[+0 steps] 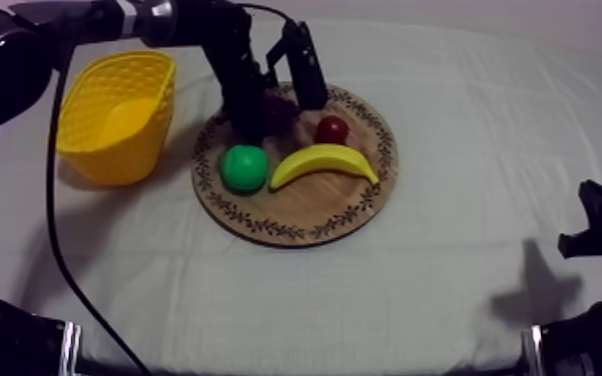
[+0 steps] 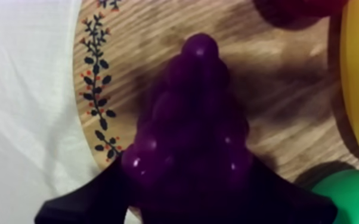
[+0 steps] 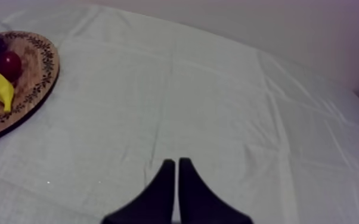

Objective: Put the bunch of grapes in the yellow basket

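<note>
Left pincer (image 1: pixel 277 110) grips the grapes (image 2: pixel 194 131) at the board's (image 1: pixel 295 215) 11 o'clock, fingers (image 2: pixel 80 205) either side of the fat end, long axis pointing away from the wrist; basket (image 1: pixel 115 110) lies at 9 o'clock, nearest this arm; right pincer (image 3: pixel 177 179) narrow, idle

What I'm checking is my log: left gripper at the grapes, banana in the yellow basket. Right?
No: the top view shows the banana on the wooden board, not in the yellow basket. The left gripper is at the grapes.
</note>
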`<state>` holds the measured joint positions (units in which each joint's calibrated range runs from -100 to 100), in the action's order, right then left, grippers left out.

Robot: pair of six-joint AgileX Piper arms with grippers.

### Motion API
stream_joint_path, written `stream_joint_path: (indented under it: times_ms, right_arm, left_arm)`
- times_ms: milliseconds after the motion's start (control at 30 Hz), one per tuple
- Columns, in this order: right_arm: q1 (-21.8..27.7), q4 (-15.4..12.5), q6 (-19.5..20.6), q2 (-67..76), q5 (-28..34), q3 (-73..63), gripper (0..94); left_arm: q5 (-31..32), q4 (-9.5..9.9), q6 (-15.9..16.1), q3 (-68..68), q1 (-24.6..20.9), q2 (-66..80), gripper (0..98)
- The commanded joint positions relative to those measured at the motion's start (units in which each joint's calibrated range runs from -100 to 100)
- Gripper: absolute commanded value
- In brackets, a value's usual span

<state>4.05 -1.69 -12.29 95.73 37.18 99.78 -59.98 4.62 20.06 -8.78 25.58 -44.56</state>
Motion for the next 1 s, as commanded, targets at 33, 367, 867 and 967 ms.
stream_joint_path:
  times_ms: [33, 367, 867, 967]
  right_arm:
    - [0.0, 0.0, 0.0, 0.0, 0.0, 0.0, 0.5]
    - [0.0, 0.0, 0.0, 0.0, 0.0, 0.0, 0.5]
    - [0.0, 0.0, 0.0, 0.0, 0.0, 0.0, 0.5]
    - [0.0, 0.0, 0.0, 0.0, 0.0, 0.0, 0.5]
  left_arm:
    - [1.2, 0.14, -0.2, 1.5, 0.0, 1.2, 46.7]
    - [5.3, 0.24, -0.4, 8.2, -0.6, 7.4, 46.4]
    - [11.6, -0.09, -1.8, 25.6, 2.4, 30.4, 46.5]
    - [11.6, 0.06, -3.0, 29.3, 3.8, 35.6, 46.8]
